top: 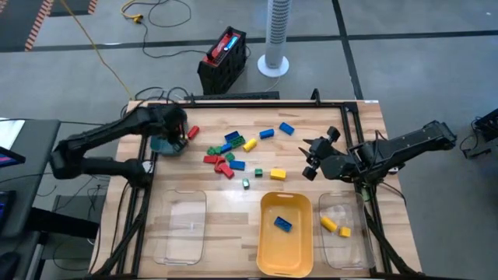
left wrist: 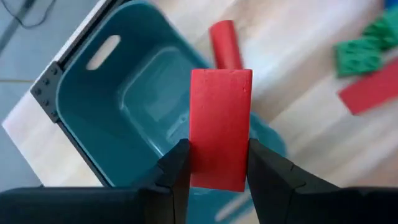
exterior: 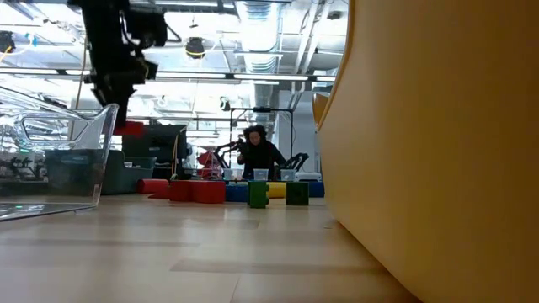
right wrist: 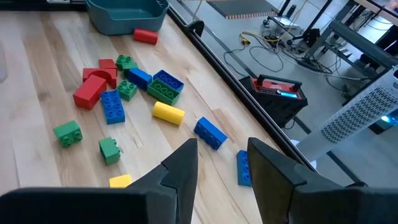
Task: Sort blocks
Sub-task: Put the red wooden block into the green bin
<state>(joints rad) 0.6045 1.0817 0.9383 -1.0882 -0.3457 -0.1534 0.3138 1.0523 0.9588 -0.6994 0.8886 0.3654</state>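
Now holding a flat red plastic brick (left wrist: 220,127) in left tool (left wrist: 217,167) above teal plastic bin (left wrist: 112,112); right tool (right wrist: 222,163) apart, empty, over desk (right wrist: 37,118).

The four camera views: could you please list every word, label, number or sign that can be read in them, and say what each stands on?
None can be read in any view.
Red-and-black box on the floor beyond the table: a lit blue strip, too small to read.
Red block in the left gripper: plain face, no marking.
Teal tray and yellow tray: no labels visible.
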